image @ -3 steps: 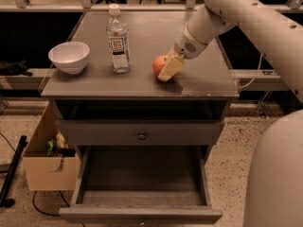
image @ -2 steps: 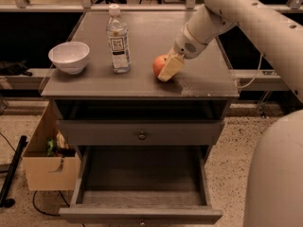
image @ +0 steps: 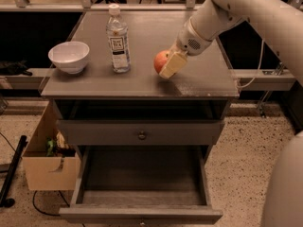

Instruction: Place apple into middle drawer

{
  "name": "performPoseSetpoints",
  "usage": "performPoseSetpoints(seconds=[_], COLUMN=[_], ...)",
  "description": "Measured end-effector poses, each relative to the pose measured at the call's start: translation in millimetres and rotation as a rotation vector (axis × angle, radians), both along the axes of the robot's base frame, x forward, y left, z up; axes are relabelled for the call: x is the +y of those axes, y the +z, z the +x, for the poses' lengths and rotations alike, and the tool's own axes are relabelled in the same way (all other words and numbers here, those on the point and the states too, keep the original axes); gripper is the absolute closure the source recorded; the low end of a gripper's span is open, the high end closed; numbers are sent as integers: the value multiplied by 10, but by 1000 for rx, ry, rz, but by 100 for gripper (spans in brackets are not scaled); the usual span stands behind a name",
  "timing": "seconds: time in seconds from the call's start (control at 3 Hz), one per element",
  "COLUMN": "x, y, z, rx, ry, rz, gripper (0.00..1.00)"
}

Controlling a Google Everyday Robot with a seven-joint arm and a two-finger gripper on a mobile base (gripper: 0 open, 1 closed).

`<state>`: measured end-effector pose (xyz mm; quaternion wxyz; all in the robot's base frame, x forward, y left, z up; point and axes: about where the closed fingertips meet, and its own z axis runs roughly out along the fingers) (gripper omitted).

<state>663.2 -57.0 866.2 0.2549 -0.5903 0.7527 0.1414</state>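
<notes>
While I watch from my station, the apple (image: 161, 60) is held just above the grey surface (image: 137, 82) of the cabinet, right of centre and a little back from the front edge. My hand (image: 169, 65) is right against it. Its pale end covers the apple's right-hand side and ends a little above the surface just beside the fruit. The hand is closed on the apple and has hold of it. The white arm (image: 246, 8) rises from the apple up and to the right, out of view.

Left of the apple, near it but apart, a clear water bottle (image: 117, 39) stands upright. Further left of the apple, well apart, is a white bowl (image: 69, 56).

Below the apple, under the surface, a shut drawer front (image: 141, 132) carries a small round knob. Lower again beneath the apple, the middle drawer (image: 142, 171) is pulled out towards me, its bare floor showing. Down and far left of the apple, a cardboard box (image: 45, 164) stands on the speckled floor beside the cabinet.
</notes>
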Motion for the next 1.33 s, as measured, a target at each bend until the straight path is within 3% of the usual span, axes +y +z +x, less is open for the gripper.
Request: performPoseSetpoints(seconds=[0.33, 1.0, 1.33], x=[-83, -313, -491], y=[552, 601, 319], z=[-542, -1733, -1988], rx=[-138, -230, -187], ry=[17, -18, -60], rz=[33, 69, 73], gripper=[100, 100, 100])
